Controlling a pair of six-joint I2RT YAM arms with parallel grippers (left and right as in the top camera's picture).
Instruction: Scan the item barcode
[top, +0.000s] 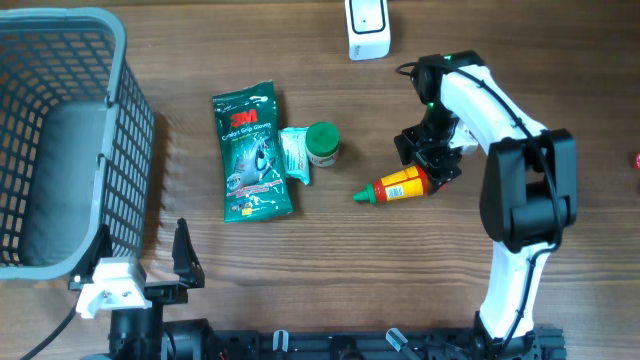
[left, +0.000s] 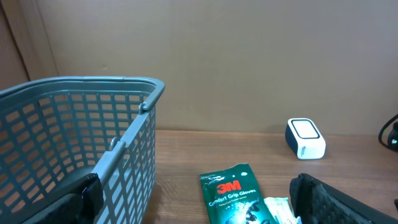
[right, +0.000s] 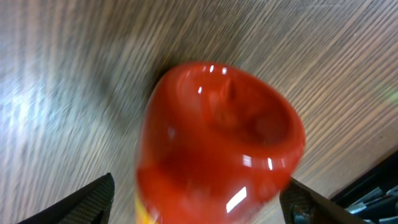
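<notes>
Overhead: a red sauce bottle (top: 398, 187) lies on its side on the wooden table (top: 300, 280), a little toward 3 o'clock from the centre, with its green cap pointing to about 8 o'clock and its base to 2 o'clock. The right gripper (top: 431, 158) sits at that base end, jaws spread to either side of it. A white scanner (top: 367, 28) stands at the table's 12 o'clock edge, well apart from the bottle. At the bottle's 9 o'clock sits a green-lidded jar (top: 322, 142), touching a small white-and-green packet (top: 295, 155), which lies against a green 3M glove pack (top: 252, 150). A grey mesh basket (top: 130, 95) fills the 9 o'clock side. The left gripper (top: 140, 248) waits at 7 o'clock beside the basket, jaws wide and holding nothing

Left wrist: its two dark fingers (left: 336, 202) frame the bottom corners, far apart. The basket wall rises at 9 o'clock, the glove pack lies at 6 o'clock, and the scanner stands at 3 o'clock against the brown wall

Right wrist: the bottle's glossy red base fills the centre, blurred. The gripper's black fingertips (right: 93, 199) show at 7 and 5 o'clock, one on each side of the bottle. Bare wood shows between the 7 o'clock tip and the bottle; whether the 5 o'clock tip touches it I cannot tell
</notes>
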